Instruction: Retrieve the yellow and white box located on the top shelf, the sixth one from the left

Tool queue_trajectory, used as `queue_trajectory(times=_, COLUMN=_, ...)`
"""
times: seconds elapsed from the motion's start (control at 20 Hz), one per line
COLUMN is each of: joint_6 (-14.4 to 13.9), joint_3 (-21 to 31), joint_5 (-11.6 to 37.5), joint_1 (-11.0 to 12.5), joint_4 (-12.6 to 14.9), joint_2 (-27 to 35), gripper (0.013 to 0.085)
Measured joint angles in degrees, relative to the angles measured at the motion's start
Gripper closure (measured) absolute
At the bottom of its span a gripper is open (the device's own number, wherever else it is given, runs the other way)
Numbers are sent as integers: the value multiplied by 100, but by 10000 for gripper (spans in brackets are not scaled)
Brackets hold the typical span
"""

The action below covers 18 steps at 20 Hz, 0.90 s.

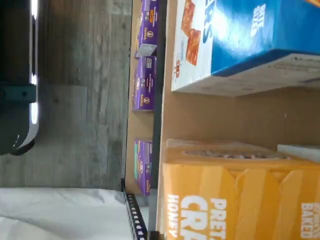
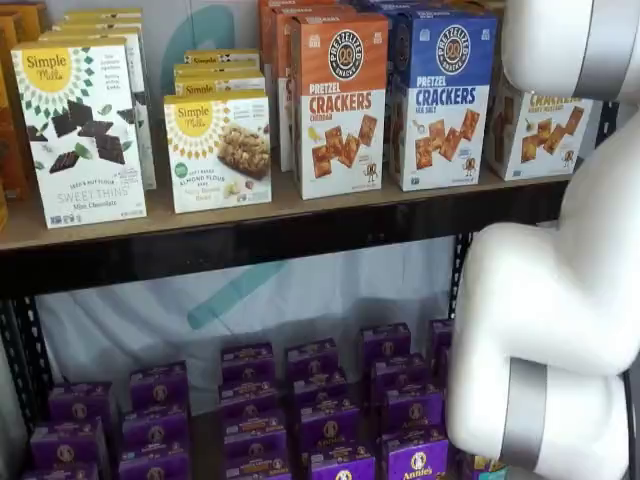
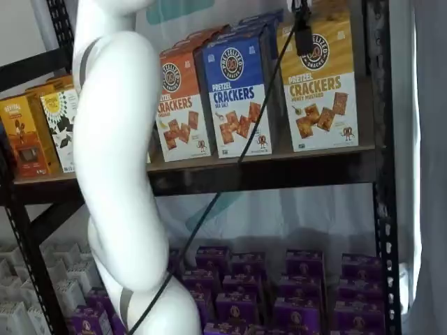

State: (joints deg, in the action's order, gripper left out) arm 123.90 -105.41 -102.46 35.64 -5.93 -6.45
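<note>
A: Cartons left to right on the top shelf: orange-topped carton, blue-topped carton, then the yellow and white box at the right end.

B: Step?

A: Grasping, I judge. The gripper hangs at the box's top edge; only one dark finger shows, so I cannot tell its spread or whether it holds.

B: Next?

A: Secure the top, then draw it straight out, clear of the blue neighbour.

B: Its look?

A: Tall, yellow above, white below, golden-brown "CRACKERS", pictured brown squares.

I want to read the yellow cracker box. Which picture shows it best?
A shelf view shows the yellow and white box best: its whole front faces the camera. In the other shelf view the arm hides its top. The wrist view shows only its yellow part, turned sideways.
</note>
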Motion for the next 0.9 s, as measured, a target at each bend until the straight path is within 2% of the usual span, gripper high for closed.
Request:
queue_trajectory(times=0.25, joint_6=-29, joint_3=44, joint_5=50, joint_1=-28, joint_4=-16, joint_2=-5, gripper=370)
queue_trajectory(times=0.35, joint_6=-42, joint_3=52, joint_5=62, joint_1=-41, joint_4=-17, joint_2=-4, gripper=450)
queue_trajectory(times=0.9, joint_6=-15, joint_3=72, joint_5=41, joint_1=-4, joint_4=-37, joint_2=-64, gripper=450)
